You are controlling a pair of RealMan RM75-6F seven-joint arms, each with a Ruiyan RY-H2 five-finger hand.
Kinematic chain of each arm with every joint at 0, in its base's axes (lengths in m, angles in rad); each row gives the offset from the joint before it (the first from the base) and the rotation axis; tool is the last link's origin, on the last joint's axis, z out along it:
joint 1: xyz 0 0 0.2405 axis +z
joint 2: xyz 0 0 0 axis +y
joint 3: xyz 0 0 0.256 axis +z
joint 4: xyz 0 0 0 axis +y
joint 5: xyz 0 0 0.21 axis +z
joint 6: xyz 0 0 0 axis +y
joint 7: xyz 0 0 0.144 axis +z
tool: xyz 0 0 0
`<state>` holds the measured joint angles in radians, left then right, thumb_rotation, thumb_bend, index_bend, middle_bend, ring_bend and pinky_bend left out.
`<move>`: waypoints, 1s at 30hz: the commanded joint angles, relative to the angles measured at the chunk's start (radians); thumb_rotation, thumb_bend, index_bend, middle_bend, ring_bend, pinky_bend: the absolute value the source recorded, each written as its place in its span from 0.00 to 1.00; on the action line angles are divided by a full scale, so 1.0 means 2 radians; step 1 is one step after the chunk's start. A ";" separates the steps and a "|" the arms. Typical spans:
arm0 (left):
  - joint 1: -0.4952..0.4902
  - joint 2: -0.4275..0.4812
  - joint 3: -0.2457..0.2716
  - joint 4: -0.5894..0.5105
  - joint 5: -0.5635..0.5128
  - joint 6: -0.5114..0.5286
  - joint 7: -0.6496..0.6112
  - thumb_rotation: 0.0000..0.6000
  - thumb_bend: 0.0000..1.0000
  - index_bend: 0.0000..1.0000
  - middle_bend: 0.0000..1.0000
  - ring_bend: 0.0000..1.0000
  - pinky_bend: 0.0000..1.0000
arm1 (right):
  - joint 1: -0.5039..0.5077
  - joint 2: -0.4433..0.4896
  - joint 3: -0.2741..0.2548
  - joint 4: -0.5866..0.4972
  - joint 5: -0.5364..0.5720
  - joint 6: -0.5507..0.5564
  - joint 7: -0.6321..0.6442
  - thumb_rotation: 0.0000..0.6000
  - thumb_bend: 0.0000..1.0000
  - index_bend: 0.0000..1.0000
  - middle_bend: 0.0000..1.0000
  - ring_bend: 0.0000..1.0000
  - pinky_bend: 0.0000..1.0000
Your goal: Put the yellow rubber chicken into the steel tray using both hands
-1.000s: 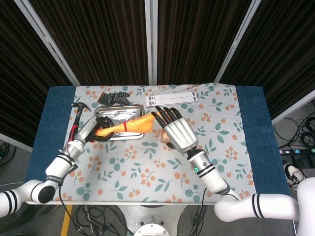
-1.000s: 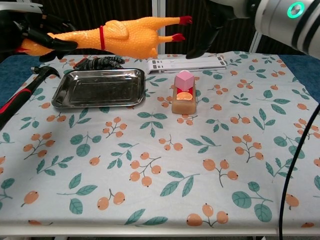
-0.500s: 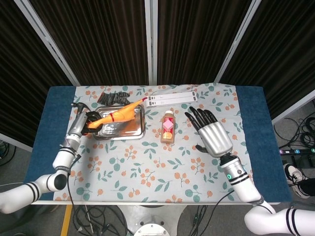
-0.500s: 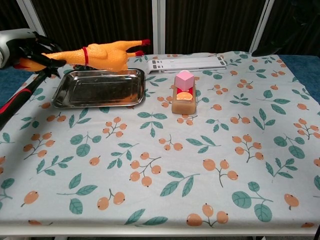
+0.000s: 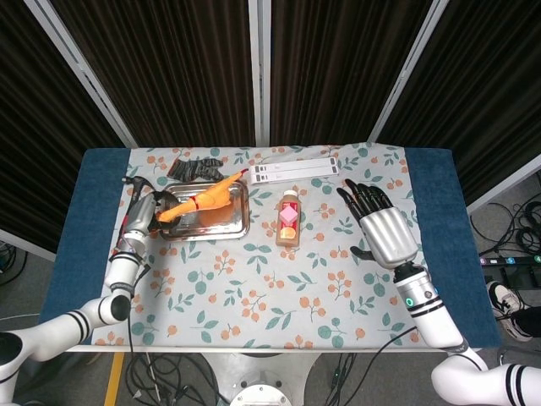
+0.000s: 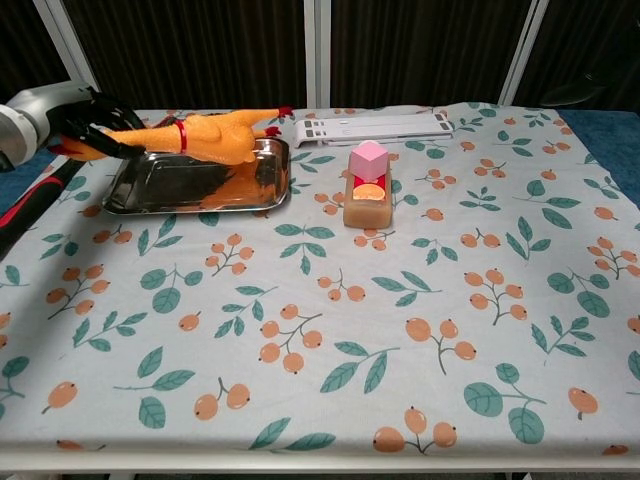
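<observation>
The yellow rubber chicken (image 5: 205,200) (image 6: 205,136) has a red band on its neck and red feet. It lies across the steel tray (image 5: 230,227) (image 6: 195,190), body low over the pan and feet toward the far right corner. My left hand (image 5: 155,211) (image 6: 75,122) grips the chicken's head and neck at the tray's left edge. My right hand (image 5: 385,233) hovers open over the right side of the table, far from the tray; the chest view barely shows it.
A juice bottle with a white cap (image 5: 288,218) (image 6: 366,184) lies right of the tray. Behind the tray sit a black glove (image 5: 193,167) and a white strip (image 5: 293,169) (image 6: 372,127). A red-handled hammer (image 5: 131,203) (image 6: 33,209) lies left of the tray.
My left hand has lowered the chicken from above the tray down onto it. My right hand drew back to the right.
</observation>
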<state>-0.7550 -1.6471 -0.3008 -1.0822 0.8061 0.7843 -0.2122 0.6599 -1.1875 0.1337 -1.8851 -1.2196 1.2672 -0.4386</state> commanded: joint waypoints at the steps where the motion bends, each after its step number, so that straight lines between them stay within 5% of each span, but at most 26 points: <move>1: 0.003 -0.002 -0.003 0.001 0.003 0.000 0.004 1.00 0.18 0.24 0.20 0.12 0.20 | -0.004 0.003 0.001 -0.001 0.001 -0.002 0.002 1.00 0.00 0.00 0.00 0.07 0.13; 11: 0.038 0.029 0.001 -0.047 0.061 0.062 0.005 1.00 0.11 0.21 0.16 0.10 0.19 | -0.035 0.026 -0.008 -0.001 -0.009 0.002 0.024 1.00 0.00 0.00 0.00 0.07 0.13; 19: 0.139 0.146 0.058 -0.184 0.135 0.204 0.072 1.00 0.11 0.21 0.17 0.10 0.19 | -0.100 0.061 -0.038 0.033 -0.051 0.026 0.144 1.00 0.13 0.00 0.08 0.02 0.13; 30: 0.268 0.205 0.139 -0.252 0.235 0.365 0.097 1.00 0.11 0.21 0.17 0.10 0.19 | -0.208 0.042 -0.075 0.100 -0.107 0.132 0.223 1.00 0.12 0.00 0.02 0.00 0.13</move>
<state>-0.2605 -1.2631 -0.0588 -1.5545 1.2393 1.4703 -0.0341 0.2779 -1.0922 0.0015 -1.7080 -1.4144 1.4991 -0.0135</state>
